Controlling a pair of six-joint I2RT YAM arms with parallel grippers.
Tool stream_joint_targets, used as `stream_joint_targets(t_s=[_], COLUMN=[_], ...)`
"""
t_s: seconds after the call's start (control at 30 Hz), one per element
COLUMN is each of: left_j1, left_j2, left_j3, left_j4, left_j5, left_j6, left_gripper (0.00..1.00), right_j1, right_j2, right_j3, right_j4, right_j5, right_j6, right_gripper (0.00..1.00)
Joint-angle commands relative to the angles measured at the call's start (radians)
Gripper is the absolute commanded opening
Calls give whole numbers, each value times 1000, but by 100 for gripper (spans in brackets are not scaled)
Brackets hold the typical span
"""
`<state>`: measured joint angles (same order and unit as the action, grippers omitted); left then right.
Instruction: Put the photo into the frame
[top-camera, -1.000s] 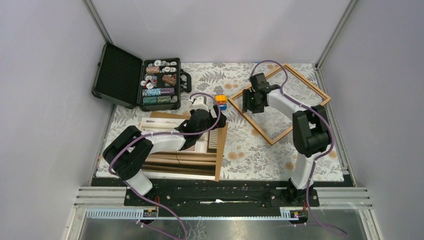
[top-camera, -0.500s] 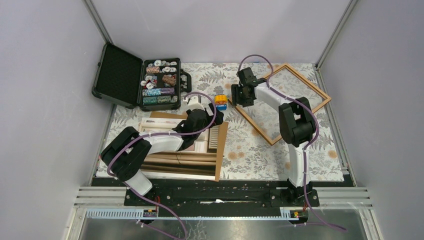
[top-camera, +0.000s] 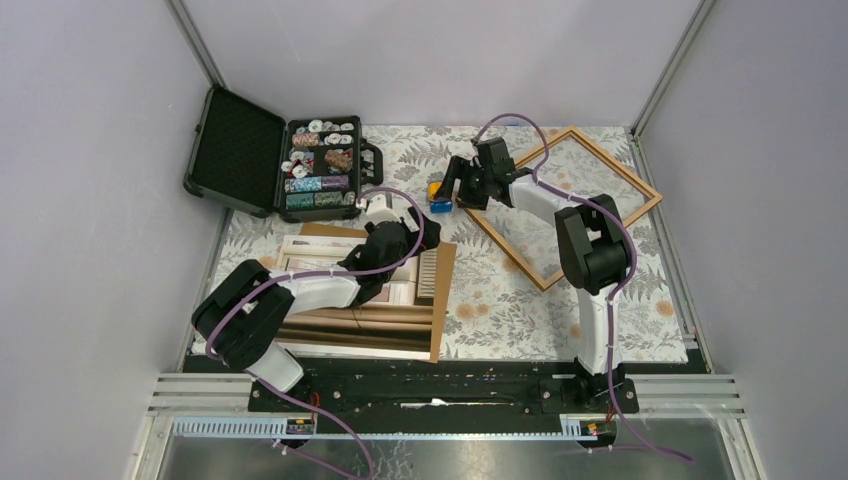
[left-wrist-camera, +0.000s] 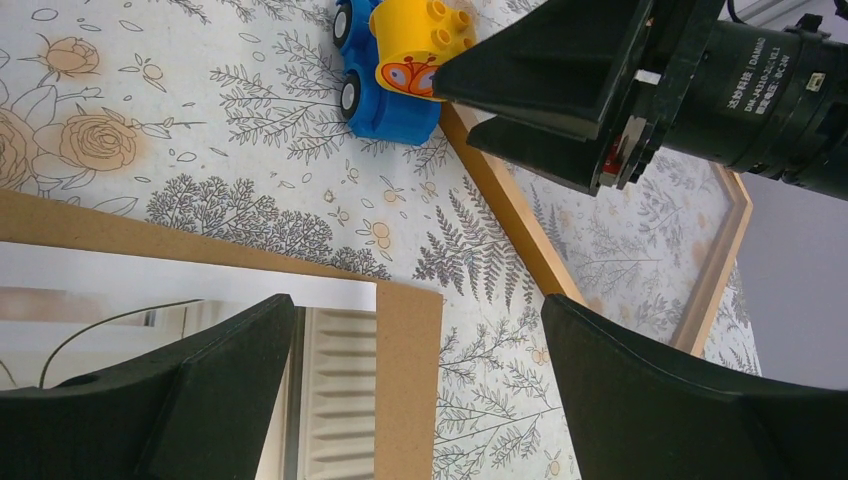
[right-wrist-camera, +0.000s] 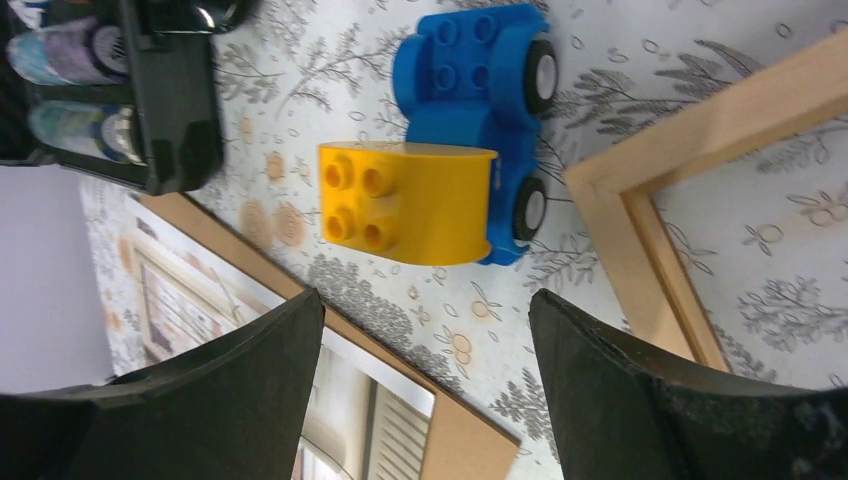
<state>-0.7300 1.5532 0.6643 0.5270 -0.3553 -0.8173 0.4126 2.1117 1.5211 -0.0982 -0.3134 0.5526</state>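
The photo lies face up on a brown backing board at the near left. Its white border and striped corner show in the left wrist view. The frame lies flat and empty at the back right, and its left corner shows in the right wrist view. My left gripper is open and empty, hovering over the photo's far right corner. My right gripper is open and empty, just left of the frame's corner and above a toy car.
A blue toy car with a yellow block stands between the board and the frame, also in the right wrist view. An open black case of chips sits at the back left. A floral cloth covers the table.
My right gripper has swung left off the frame to the toy car. My left gripper has shifted slightly left over the photo's corner.
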Motion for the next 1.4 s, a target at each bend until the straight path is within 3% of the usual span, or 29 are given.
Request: stream_joint_targets(t_s=[0.0, 0.1, 0.4, 0.43, 0.5, 0.97, 1.17, 1.37], left_j1=[8, 8, 7, 7, 7, 7, 9, 8], left_j2=[-39, -38, -38, -38, -36, -44, -50, -54], left_j3=[-12, -11, -11, -10, -11, -17, -24, -27], left_j4=[60, 61, 58, 55, 57, 51, 51, 51], left_j5=[-26, -27, -27, -28, -27, -46, -54, -59], left_j6=[-6, -9, -8, -8, -9, -23, -24, -24], left_gripper=[99, 99, 99, 99, 99, 99, 99, 99], right_j1=[9, 9, 8, 9, 8, 71, 119, 141], right_j2=[9, 2, 122, 135, 160, 312, 405, 446], right_j3=[37, 26, 161, 178, 207, 352, 490, 632], right_j4=[88, 131, 111, 105, 104, 147, 131, -22], right_j5=[-43, -11, 9, 8, -1, -53, -42, -23], right_j6=[40, 32, 4, 2, 7, 143, 203, 159], right_gripper=[85, 91, 93, 99, 100, 84, 87, 98])
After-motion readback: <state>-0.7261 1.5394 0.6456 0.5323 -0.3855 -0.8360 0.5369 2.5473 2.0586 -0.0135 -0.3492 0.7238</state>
